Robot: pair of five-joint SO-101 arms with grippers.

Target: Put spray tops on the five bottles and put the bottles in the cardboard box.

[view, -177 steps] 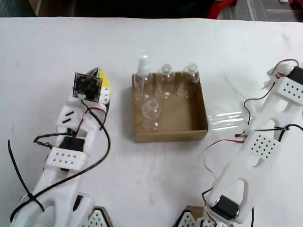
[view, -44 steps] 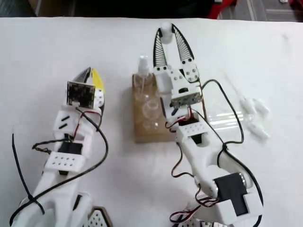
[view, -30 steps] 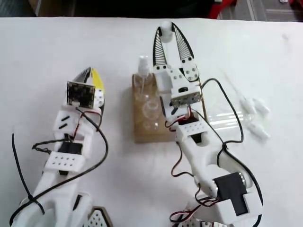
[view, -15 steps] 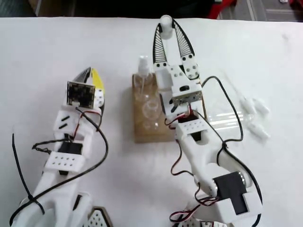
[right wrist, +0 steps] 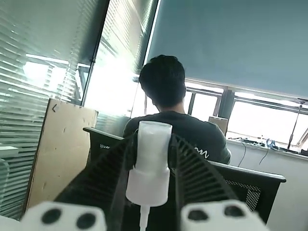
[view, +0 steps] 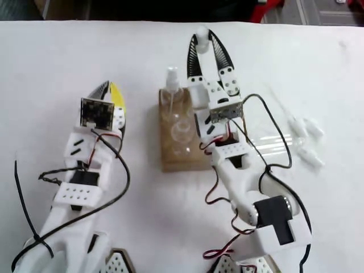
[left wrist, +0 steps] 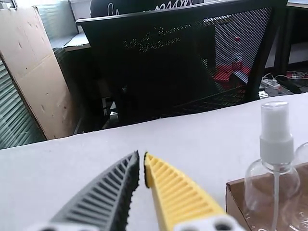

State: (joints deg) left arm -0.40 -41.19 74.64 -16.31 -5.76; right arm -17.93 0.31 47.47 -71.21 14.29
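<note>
Brown cardboard box (view: 168, 162) sitting mid-table, clear bottles (view: 181, 131) resting inside, left gripper (view: 108, 90) lying pinched together and empty beside it, capped bottle (view: 171, 91) standing in far corner, right gripper (view: 203, 40) clamping spray top (view: 201, 33) by the far wall

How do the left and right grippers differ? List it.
The left gripper is shut on nothing; the right gripper clamps a spray top. The left has one grey, one yellow finger; the right's are both black. The left is beside the box; the right shows beyond its far edge. Both have ribbed fingers.
</note>
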